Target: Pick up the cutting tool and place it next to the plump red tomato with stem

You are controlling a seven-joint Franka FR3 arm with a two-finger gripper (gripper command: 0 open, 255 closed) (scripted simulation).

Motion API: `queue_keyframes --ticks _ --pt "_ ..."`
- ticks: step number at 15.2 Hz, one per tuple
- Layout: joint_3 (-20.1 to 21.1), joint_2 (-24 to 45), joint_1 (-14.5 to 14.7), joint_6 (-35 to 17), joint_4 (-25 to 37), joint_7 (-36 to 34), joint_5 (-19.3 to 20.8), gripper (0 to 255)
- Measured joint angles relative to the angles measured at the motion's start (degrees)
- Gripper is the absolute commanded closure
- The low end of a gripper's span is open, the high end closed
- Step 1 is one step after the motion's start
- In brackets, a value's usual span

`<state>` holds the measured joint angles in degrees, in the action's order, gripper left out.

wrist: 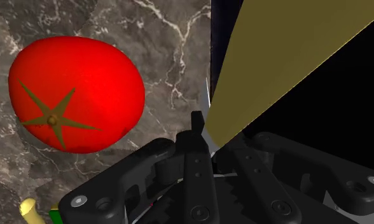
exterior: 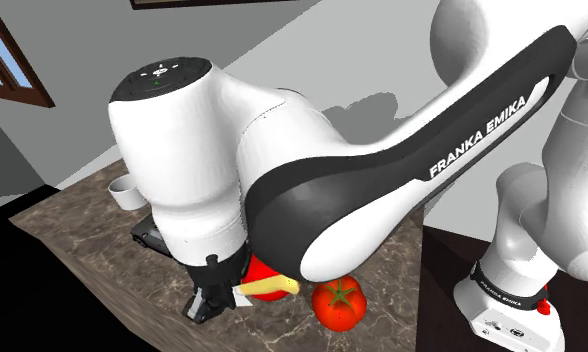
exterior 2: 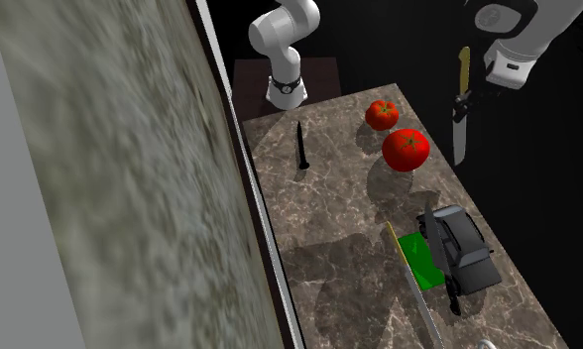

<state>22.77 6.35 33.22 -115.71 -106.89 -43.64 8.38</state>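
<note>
Knife (exterior 2: pixel 459 137), pinched in my gripper (exterior 2: pixel 463 101), hangs upright, blade down, just beside the nearer tomato (exterior 2: pixel 406 149), above the tabletop (exterior 2: pixel 319 198) edge.

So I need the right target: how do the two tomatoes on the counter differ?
In the second exterior view the upper tomato looks smaller and the lower tomato larger. The lower tomato lies closer to the yellow-handled knife held by the claw; the upper tomato sits farther from it, toward the stand. Both are red with green stems.
</note>
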Motion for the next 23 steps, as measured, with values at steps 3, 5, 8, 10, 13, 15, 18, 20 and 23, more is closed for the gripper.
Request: queue_keyframes --ticks 3,5,8,10,13,15,18,20,23 --pt "0.0 0.5 0.1 -2.0 -1.6 -0.5 0.3 255" --pt "-0.1 1.2 0.0 -3.4 -2.4 -0.7 0.8 255" --pt "-0.1 1.8 0.2 -5.6 -4.1 -1.3 1.2 255" --pt "-0.1 2.5 0.3 -6.7 -4.5 -1.8 1.7 255" --pt "-0.2 3.4 0.4 -9.0 -5.9 -2.4 2.4 255" --pt "-0.4 4.0 0.4 -10.3 -6.8 -2.6 2.8 255" --pt "-0.6 5.3 0.5 -12.2 -7.6 -3.2 3.6 255" --pt "-0.8 6.1 0.6 -13.6 -8.3 -3.8 4.2 255" --pt "-1.0 7.2 0.7 -15.3 -9.1 -4.4 5.0 255"
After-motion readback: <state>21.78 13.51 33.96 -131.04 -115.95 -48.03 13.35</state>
